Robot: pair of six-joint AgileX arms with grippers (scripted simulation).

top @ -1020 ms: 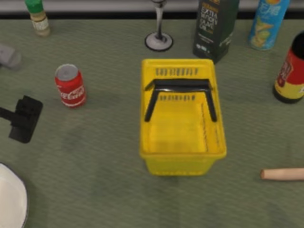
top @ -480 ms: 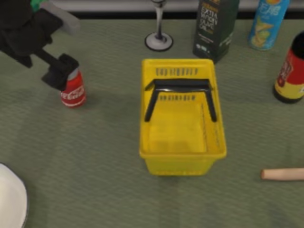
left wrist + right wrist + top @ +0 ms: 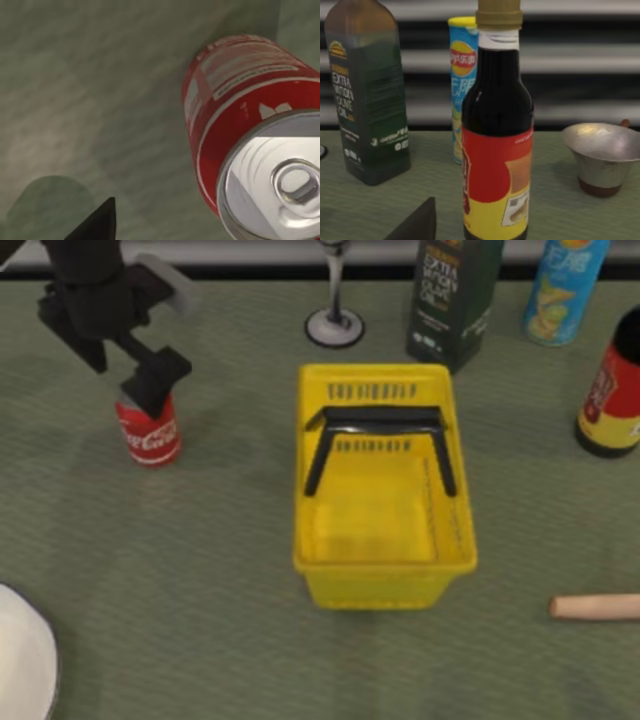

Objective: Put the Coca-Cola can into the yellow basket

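The red Coca-Cola can [image 3: 150, 435] stands upright on the green table, left of the yellow basket [image 3: 385, 575]. The basket sits mid-table with its black handles [image 3: 380, 420] folded over its far end. My left gripper [image 3: 150, 390] hangs right over the can's top, open. In the left wrist view the can [image 3: 235, 115] fills the right part of the frame with its silver top close to the camera, and one dark fingertip [image 3: 100, 222] stands apart from it; the other finger is out of frame. My right arm is out of the top view; one fingertip [image 3: 417, 225] shows in its wrist view.
Along the back stand a wine glass [image 3: 333, 325], a dark olive oil bottle [image 3: 452, 300] and a blue chips tube [image 3: 565, 285]. A dark bottle with a red-yellow label [image 3: 610, 390] stands at the right edge. A wooden roller [image 3: 595, 607] lies front right, a white plate [image 3: 20, 665] front left.
My left arm swung from the table's left edge up and over the can, then shifted a little right, so its fingers now sit directly above the can. The can and basket have not moved.
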